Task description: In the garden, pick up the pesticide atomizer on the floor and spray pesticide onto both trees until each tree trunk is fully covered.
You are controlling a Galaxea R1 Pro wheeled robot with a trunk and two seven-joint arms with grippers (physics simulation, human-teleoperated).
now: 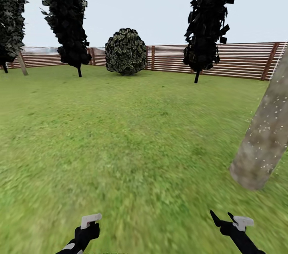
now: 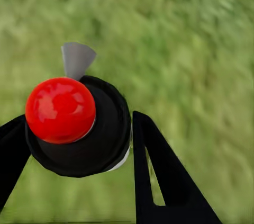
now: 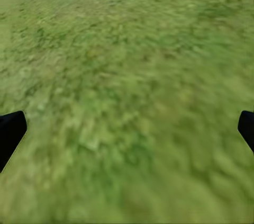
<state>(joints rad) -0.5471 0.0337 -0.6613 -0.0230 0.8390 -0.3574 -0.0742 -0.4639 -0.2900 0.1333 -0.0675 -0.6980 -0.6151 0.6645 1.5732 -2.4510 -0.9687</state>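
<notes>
Left tool (image 2: pixel 79 144) grips the pesticide atomizer (image 2: pixel 79 128) round its black body, over the floor (image 2: pixel 185 38). Rigid, light, probably slick: hold the body. Right tool (image 3: pixel 127 128) open. Speckled tree trunk (image 1: pixel 264 134) stands right.

Blurry green grass floor (image 1: pixel 132 134) runs back to a brown slat fence (image 1: pixel 240 60) along its far edge. A thick mottled trunk (image 1: pixel 266 134) stands at its right edge; a round bush (image 1: pixel 126 51) and thin dark trees (image 1: pixel 66 18) stand along the far edge.
</notes>
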